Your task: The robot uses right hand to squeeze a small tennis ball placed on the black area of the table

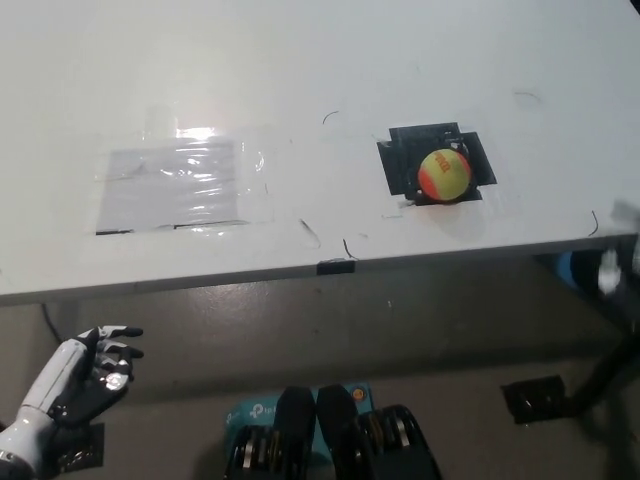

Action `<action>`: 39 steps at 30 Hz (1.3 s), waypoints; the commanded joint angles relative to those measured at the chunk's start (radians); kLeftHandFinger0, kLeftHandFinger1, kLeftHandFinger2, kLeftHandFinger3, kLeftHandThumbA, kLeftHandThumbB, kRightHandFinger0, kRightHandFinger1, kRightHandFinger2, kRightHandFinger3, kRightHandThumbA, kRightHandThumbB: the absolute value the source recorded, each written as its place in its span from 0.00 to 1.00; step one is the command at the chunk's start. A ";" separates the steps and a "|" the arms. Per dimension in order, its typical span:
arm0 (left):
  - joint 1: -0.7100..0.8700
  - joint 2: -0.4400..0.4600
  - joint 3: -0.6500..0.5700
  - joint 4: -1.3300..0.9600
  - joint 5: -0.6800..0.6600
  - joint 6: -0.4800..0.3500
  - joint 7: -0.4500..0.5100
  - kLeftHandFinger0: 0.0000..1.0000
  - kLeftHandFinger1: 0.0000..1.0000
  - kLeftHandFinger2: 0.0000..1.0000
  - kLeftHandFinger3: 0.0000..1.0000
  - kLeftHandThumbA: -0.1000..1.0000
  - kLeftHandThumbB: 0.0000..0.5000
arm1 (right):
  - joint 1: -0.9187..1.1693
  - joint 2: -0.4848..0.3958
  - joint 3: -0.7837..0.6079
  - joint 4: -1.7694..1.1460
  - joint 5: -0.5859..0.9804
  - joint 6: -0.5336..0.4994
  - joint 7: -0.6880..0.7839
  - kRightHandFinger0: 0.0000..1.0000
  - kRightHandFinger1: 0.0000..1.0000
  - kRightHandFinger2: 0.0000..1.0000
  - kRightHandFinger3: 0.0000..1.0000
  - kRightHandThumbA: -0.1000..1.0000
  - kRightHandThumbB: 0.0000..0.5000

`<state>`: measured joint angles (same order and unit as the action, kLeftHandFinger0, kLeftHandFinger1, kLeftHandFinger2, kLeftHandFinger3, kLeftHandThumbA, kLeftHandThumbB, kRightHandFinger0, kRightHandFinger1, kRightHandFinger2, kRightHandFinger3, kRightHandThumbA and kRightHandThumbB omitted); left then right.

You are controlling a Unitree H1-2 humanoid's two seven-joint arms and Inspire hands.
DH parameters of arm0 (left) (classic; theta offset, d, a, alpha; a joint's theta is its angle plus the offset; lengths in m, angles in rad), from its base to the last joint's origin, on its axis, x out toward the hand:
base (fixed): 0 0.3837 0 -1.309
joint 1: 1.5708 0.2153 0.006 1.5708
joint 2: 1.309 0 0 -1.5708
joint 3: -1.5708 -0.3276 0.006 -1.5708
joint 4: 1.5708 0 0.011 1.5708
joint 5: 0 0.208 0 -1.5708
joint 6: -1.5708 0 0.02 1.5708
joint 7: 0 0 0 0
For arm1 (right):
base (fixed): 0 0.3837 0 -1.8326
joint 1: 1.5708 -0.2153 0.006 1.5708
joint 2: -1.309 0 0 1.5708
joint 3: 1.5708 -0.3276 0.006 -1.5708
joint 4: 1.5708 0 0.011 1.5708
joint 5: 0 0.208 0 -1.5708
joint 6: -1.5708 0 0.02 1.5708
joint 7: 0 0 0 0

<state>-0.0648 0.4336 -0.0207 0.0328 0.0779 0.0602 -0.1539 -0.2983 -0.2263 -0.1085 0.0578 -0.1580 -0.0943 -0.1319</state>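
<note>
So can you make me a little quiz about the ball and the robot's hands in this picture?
1. True or false: the tennis ball sits on the black patch.
2. Which hand shows at the lower left: A) white left hand, B) black right hand?
3. Fill in: the ball is yellow and ____.

Key: 1 true; 2 A; 3 orange.

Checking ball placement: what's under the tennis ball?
The tennis ball sits on the black patch taped to the white table, near the patch's front edge. The patch directly beneath the ball is covered. Left hand rests below the table edge; the right hand is partly in view at the right edge.
</note>
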 commanded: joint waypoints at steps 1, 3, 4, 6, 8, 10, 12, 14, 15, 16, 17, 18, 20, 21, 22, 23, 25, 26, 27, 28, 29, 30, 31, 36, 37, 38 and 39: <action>-0.009 0.004 0.001 -0.027 0.005 -0.002 -0.016 0.37 0.47 0.59 0.70 0.39 0.20 | -0.142 -0.032 -0.001 -0.112 -0.040 0.083 0.011 0.68 0.74 0.74 0.92 0.34 0.43; -0.009 0.006 -0.002 -0.027 0.016 -0.006 -0.014 0.36 0.47 0.60 0.70 0.38 0.18 | -0.217 -0.047 0.006 -0.108 -0.050 0.081 0.020 0.56 0.66 0.70 0.90 0.35 0.47; -0.009 0.006 0.000 -0.024 0.014 -0.012 -0.015 0.36 0.47 0.59 0.70 0.38 0.19 | -0.251 -0.049 0.009 -0.102 -0.051 0.087 0.025 0.47 0.56 0.66 0.85 0.31 0.49; -0.009 0.007 0.001 -0.023 0.015 -0.009 -0.015 0.37 0.48 0.60 0.70 0.40 0.20 | -0.309 -0.056 0.021 -0.090 -0.058 0.099 0.035 0.39 0.48 0.62 0.78 0.30 0.47; -0.011 0.011 0.000 -0.028 0.024 0.000 -0.015 0.37 0.48 0.60 0.70 0.41 0.17 | -0.362 -0.065 0.052 -0.057 -0.088 0.093 0.044 0.34 0.43 0.56 0.66 0.26 0.48; -0.012 0.010 0.003 -0.031 0.018 0.006 -0.021 0.37 0.48 0.60 0.70 0.39 0.18 | -0.402 -0.087 0.113 -0.037 -0.089 0.149 0.133 0.36 0.51 0.71 0.64 0.25 0.46; -0.015 0.011 0.004 -0.026 0.017 0.002 -0.024 0.37 0.48 0.59 0.69 0.41 0.20 | -0.415 -0.098 0.142 -0.020 -0.076 0.165 0.162 0.37 0.53 0.79 0.66 0.21 0.48; -0.017 0.010 0.005 -0.030 0.019 0.006 -0.026 0.37 0.48 0.59 0.68 0.41 0.19 | -0.425 -0.105 0.162 0.005 -0.065 0.166 0.185 0.40 0.56 0.78 0.73 0.21 0.52; -0.021 0.009 0.006 -0.026 0.015 0.001 -0.027 0.36 0.46 0.57 0.67 0.41 0.20 | -0.445 -0.119 0.203 0.044 -0.086 0.185 0.222 0.52 0.70 0.87 0.89 0.27 0.57; -0.021 0.009 0.007 -0.026 0.015 0.001 -0.028 0.36 0.46 0.57 0.67 0.41 0.20 | -0.447 -0.122 0.210 0.049 -0.087 0.188 0.226 0.53 0.72 0.87 0.90 0.28 0.57; -0.021 0.010 0.005 -0.029 0.020 0.006 -0.027 0.36 0.45 0.57 0.67 0.42 0.21 | -0.458 -0.131 0.238 0.073 -0.101 0.195 0.246 0.67 0.85 0.96 0.99 0.32 0.64; -0.021 0.009 0.006 -0.025 0.017 -0.001 -0.029 0.35 0.45 0.57 0.67 0.43 0.22 | -0.467 -0.133 0.257 0.097 -0.101 0.211 0.265 0.90 1.00 1.00 1.00 0.34 0.69; -0.022 0.005 0.010 -0.023 0.008 0.005 -0.030 0.35 0.45 0.56 0.66 0.40 0.21 | -0.487 -0.161 0.342 0.127 -0.180 0.274 0.322 1.00 1.00 1.00 1.00 0.81 0.82; -0.022 0.006 0.009 -0.023 0.011 0.003 -0.030 0.35 0.45 0.57 0.67 0.41 0.21 | -0.493 -0.165 0.366 0.141 -0.192 0.295 0.333 1.00 1.00 1.00 1.00 0.96 0.96; -0.027 0.008 0.008 -0.022 0.011 -0.002 -0.033 0.36 0.45 0.57 0.67 0.41 0.21 | -0.501 -0.172 0.398 0.165 -0.227 0.295 0.330 1.00 1.00 1.00 1.00 1.00 0.99; -0.029 0.008 0.008 -0.021 0.011 -0.003 -0.034 0.36 0.45 0.57 0.67 0.41 0.20 | -0.503 -0.175 0.407 0.170 -0.233 0.297 0.327 1.00 1.00 1.00 1.00 1.00 1.00; -0.029 0.007 0.010 -0.021 0.007 -0.003 -0.036 0.36 0.46 0.57 0.67 0.40 0.20 | -0.516 -0.163 0.436 0.233 -0.262 0.285 0.299 1.00 1.00 1.00 1.00 1.00 1.00; -0.030 0.005 0.012 -0.018 0.001 -0.005 -0.038 0.36 0.46 0.57 0.67 0.38 0.19 | -0.520 -0.154 0.442 0.256 -0.273 0.281 0.281 1.00 1.00 1.00 1.00 1.00 1.00; -0.030 0.006 0.013 -0.018 0.000 -0.005 -0.039 0.36 0.46 0.57 0.67 0.38 0.19 | -0.521 -0.153 0.444 0.259 -0.274 0.281 0.279 1.00 1.00 1.00 1.00 1.00 1.00; -0.028 0.006 0.014 -0.028 0.004 0.009 -0.037 0.37 0.46 0.57 0.67 0.38 0.20 | -0.525 -0.145 0.449 0.282 -0.289 0.279 0.258 1.00 1.00 1.00 1.00 1.00 1.00; -0.028 0.009 0.010 -0.030 0.021 0.010 -0.033 0.37 0.46 0.58 0.68 0.39 0.20 | -0.530 -0.134 0.463 0.303 -0.317 0.302 0.244 1.00 1.00 1.00 1.00 1.00 1.00; -0.030 0.012 0.009 -0.037 0.026 0.022 -0.035 0.37 0.46 0.58 0.68 0.40 0.19 | -0.535 -0.131 0.467 0.315 -0.328 0.306 0.240 1.00 1.00 1.00 1.00 1.00 1.00; -0.030 0.012 0.009 -0.042 0.028 0.029 -0.036 0.37 0.46 0.58 0.69 0.40 0.19 | -0.539 -0.128 0.472 0.322 -0.338 0.317 0.241 1.00 1.00 1.00 1.00 1.00 1.00; -0.033 0.009 0.012 -0.039 0.015 0.009 -0.042 0.34 0.45 0.57 0.67 0.39 0.19 | -0.564 -0.090 0.477 0.417 -0.361 0.310 0.206 1.00 1.00 1.00 1.00 1.00 1.00; -0.033 0.009 0.013 -0.034 0.009 0.006 -0.046 0.35 0.46 0.58 0.68 0.39 0.19 | -0.566 -0.082 0.474 0.432 -0.363 0.303 0.194 1.00 1.00 1.00 1.00 1.00 1.00; -0.034 0.008 0.013 -0.033 0.007 0.006 -0.047 0.36 0.46 0.58 0.68 0.39 0.19 | -0.566 -0.077 0.471 0.437 -0.361 0.300 0.192 1.00 1.00 1.00 1.00 1.00 1.00; -0.035 0.009 0.014 -0.031 0.006 0.005 -0.048 0.36 0.46 0.59 0.69 0.39 0.18 | -0.572 -0.064 0.465 0.459 -0.357 0.289 0.180 1.00 1.00 1.00 1.00 1.00 1.00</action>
<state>-0.0836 0.4329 -0.0158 0.0251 0.0962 0.0766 -0.1864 -0.7950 -0.3171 0.3701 0.4785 -0.4737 0.2091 0.1168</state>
